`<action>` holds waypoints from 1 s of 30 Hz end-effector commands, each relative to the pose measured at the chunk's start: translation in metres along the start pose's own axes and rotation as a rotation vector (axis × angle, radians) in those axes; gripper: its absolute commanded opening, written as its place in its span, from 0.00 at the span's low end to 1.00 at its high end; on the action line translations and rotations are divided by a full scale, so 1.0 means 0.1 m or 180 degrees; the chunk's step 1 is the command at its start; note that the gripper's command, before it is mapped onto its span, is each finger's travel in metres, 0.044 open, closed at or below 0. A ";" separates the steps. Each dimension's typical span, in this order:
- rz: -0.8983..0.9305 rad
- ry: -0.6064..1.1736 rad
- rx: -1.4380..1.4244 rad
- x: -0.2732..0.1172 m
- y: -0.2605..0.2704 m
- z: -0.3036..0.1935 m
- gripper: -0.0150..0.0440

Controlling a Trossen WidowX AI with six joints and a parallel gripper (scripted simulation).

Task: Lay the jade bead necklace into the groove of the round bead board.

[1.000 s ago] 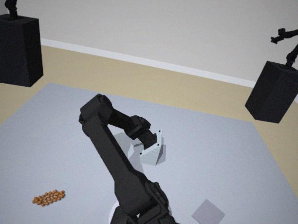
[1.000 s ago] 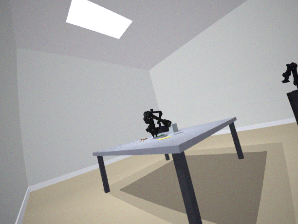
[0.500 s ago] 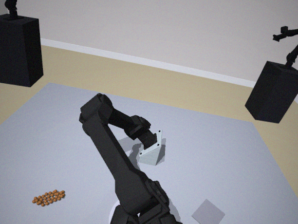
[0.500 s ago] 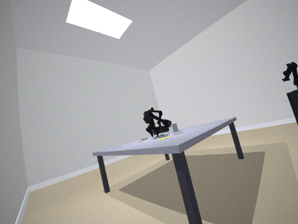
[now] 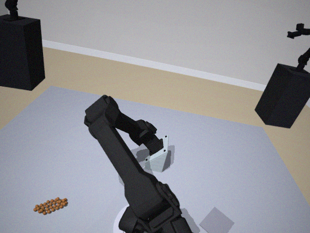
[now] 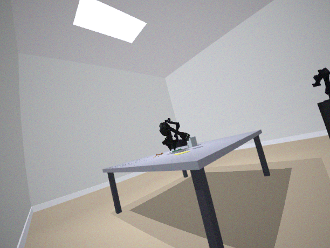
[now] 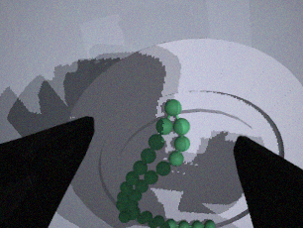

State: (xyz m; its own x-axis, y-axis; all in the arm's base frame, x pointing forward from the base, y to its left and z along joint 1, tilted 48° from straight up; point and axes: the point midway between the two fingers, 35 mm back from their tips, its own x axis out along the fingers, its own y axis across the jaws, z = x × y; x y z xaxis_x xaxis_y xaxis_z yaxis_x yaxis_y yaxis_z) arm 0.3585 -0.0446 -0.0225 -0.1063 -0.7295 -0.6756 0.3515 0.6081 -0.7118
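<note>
The necklace (image 7: 148, 156) is green, the bead board (image 7: 238, 64) seemingly plain white, the other beads (image 5: 51, 205) orange-brown.

Robot lab: black arms on pedestals (image 5: 33, 50) and a table (image 5: 202, 157) (image 6: 151, 170).

Green round-bead necklace (image 7: 148, 156) (image 6: 177, 150): slack, bunched in a narrow loop, lying across round pale bead board (image 7: 238, 74) (image 5: 117, 220); not seated around its circular groove. Board flat on surface.
</note>
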 end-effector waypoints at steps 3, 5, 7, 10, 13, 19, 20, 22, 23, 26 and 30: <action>0.0024 -0.0015 0.0933 -0.23 0.15 -0.36 0.60; 0.0020 -0.0014 0.1176 -0.27 0.18 -0.45 0.59; 0.0019 -0.0014 0.1207 -0.28 0.18 -0.46 0.59; 0.0019 -0.0014 0.1207 -0.28 0.18 -0.46 0.59; 0.0019 -0.0014 0.1207 -0.28 0.18 -0.46 0.59; 0.0028 -0.0017 0.1206 -0.21 0.19 -0.45 0.59; 0.0028 -0.0017 0.1206 -0.21 0.19 -0.45 0.59; 0.0028 -0.0017 0.1206 -0.20 0.19 -0.45 0.59; 0.0027 -0.0017 0.1206 -0.19 0.19 -0.45 0.59; 0.0026 -0.0017 0.1206 -0.14 0.19 -0.45 0.59; 0.0024 -0.0017 0.1207 -0.08 0.19 -0.45 0.59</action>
State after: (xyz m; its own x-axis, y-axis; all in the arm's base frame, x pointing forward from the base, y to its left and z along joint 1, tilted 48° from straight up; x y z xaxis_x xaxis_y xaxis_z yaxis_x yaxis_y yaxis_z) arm 0.3257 -0.0099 -0.0359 -0.0973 -0.7246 -0.6822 0.6766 0.4546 -0.5793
